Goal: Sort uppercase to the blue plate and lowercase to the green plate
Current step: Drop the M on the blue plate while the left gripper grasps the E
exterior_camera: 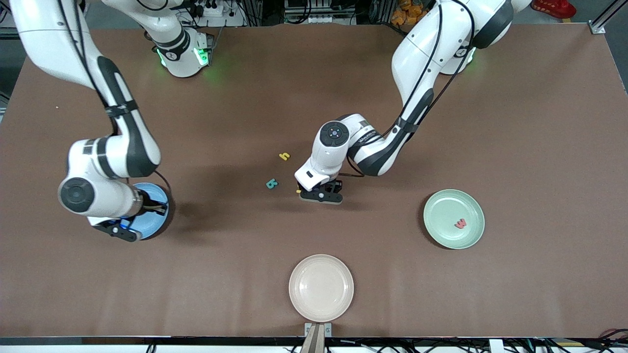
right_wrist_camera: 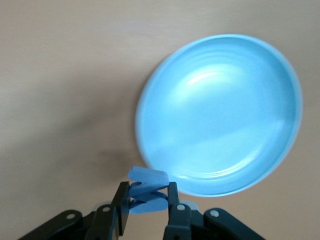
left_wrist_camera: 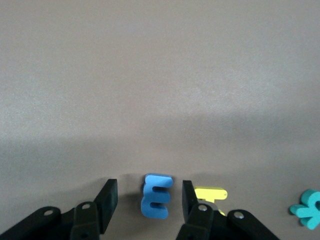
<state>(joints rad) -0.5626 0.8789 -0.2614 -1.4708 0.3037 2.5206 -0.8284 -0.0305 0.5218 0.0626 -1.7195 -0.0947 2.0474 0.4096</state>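
Observation:
My left gripper (left_wrist_camera: 149, 190) is low over the table's middle, open, with a blue m (left_wrist_camera: 157, 197) lying between its fingers and a gap on each side. A yellow letter (left_wrist_camera: 210, 193) lies just outside one finger, partly hidden. The teal R (exterior_camera: 272, 184) and the yellow h (exterior_camera: 284, 156) lie beside that gripper (exterior_camera: 321, 195), toward the right arm's end. My right gripper (right_wrist_camera: 146, 200) is shut on the blue W (right_wrist_camera: 147, 192), over the rim of the blue plate (right_wrist_camera: 220, 115), which shows no letters. The green plate (exterior_camera: 454, 235) holds the red w (exterior_camera: 460, 223).
A beige plate (exterior_camera: 321, 288) with nothing on it sits near the table's front edge, nearer to the camera than my left gripper. The right arm's elbow and wrist (exterior_camera: 98, 181) hang over the blue plate (exterior_camera: 158, 215) and cover much of it.

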